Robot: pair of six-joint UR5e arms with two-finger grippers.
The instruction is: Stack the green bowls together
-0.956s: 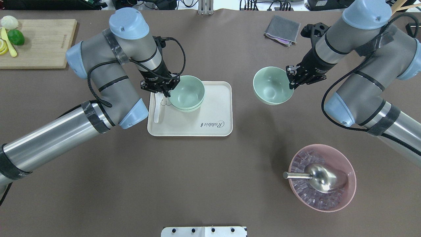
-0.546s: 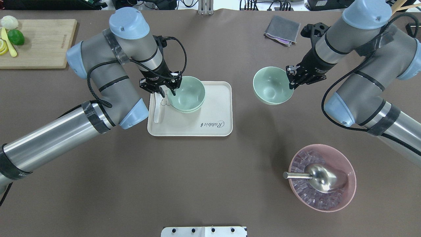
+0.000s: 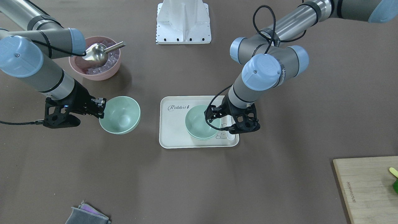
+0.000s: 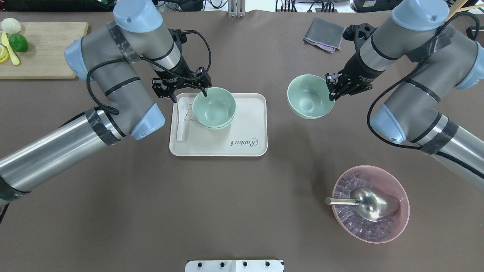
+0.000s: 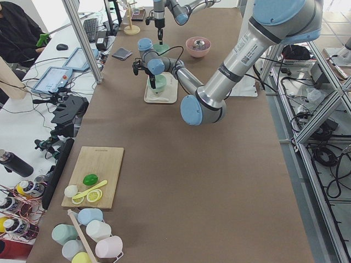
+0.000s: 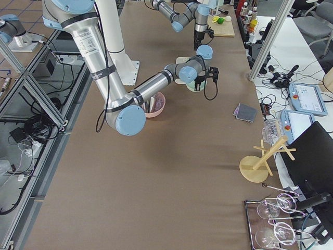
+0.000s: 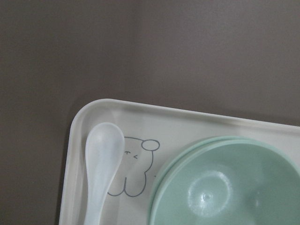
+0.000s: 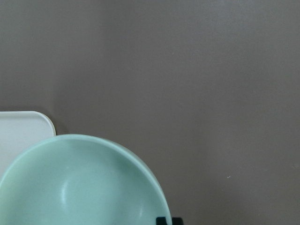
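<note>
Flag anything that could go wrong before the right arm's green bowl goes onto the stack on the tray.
1. The right gripper pinches the held bowl at one spot on its rim, so it may tilt or slip in transit.
2. The left gripper hangs open right beside the stacked bowls; the incoming bowl could strike it.
3. The spoon lies close to the stack on the tray; a hard landing might jostle both.

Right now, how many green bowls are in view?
3. Two nested on the white tray: top bowl, bottom bowl showing only its rim. Third bowl off the tray, gripped at its rim in the jaws of the right gripper. None seem hidden.
</note>
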